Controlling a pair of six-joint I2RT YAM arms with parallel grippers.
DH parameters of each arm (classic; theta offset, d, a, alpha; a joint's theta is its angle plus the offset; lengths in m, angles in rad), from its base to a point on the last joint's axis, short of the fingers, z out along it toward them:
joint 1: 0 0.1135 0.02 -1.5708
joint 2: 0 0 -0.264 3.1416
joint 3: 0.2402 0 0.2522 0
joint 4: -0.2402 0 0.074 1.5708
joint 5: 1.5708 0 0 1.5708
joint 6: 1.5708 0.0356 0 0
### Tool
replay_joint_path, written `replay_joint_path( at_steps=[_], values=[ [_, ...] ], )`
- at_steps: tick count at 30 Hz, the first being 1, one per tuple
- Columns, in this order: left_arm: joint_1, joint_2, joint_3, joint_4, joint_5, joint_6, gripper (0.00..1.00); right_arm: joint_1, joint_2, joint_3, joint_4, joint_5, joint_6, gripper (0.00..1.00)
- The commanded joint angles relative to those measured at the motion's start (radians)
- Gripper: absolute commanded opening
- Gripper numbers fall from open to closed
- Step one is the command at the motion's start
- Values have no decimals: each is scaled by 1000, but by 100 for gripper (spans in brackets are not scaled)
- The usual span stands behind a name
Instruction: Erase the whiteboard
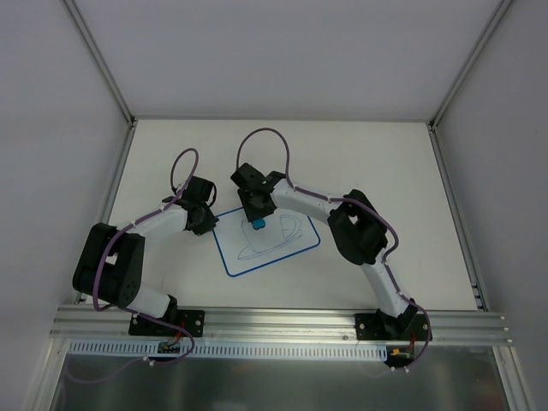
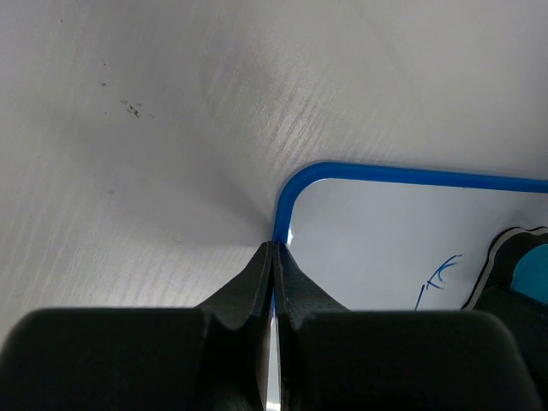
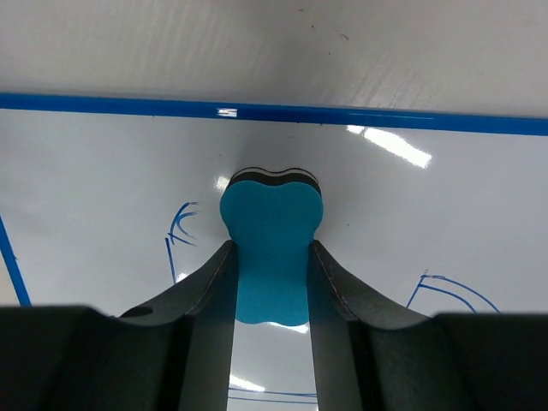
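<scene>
The whiteboard (image 1: 287,254) lies flat on the table, white with a thin blue border and a blue cup-and-saucer line drawing (image 1: 265,248). My right gripper (image 1: 257,216) is shut on a bright-blue eraser (image 3: 271,223) with a black underside, which sits on the whiteboard (image 3: 103,171) near its far edge. Blue strokes (image 3: 178,229) show on both sides of the eraser. My left gripper (image 2: 272,248) is shut, its tips down on the blue border by the rounded corner of the whiteboard (image 2: 385,231). The eraser (image 2: 535,274) shows at the right edge of the left wrist view.
The white table (image 1: 368,171) stretches behind and to the right of the board. Metal frame rails (image 1: 454,214) run along the table's sides, and a slotted rail (image 1: 282,324) lies at the near edge by the arm bases.
</scene>
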Motion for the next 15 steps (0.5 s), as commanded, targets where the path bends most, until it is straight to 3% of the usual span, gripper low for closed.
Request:
replay_joint_path(
  at_steps=[1, 11, 15],
  values=[
    [4, 41, -45, -68, 8, 10, 0, -11, -13, -84, -34, 11, 3, 0],
    [4, 39, -45, -65, 8, 10, 0, -241, -264, -498, 64, 95, 49, 0],
    [4, 38, -46, -65, 6, 8, 0, -278, -318, -565, 79, 98, 52, 0]
  ],
)
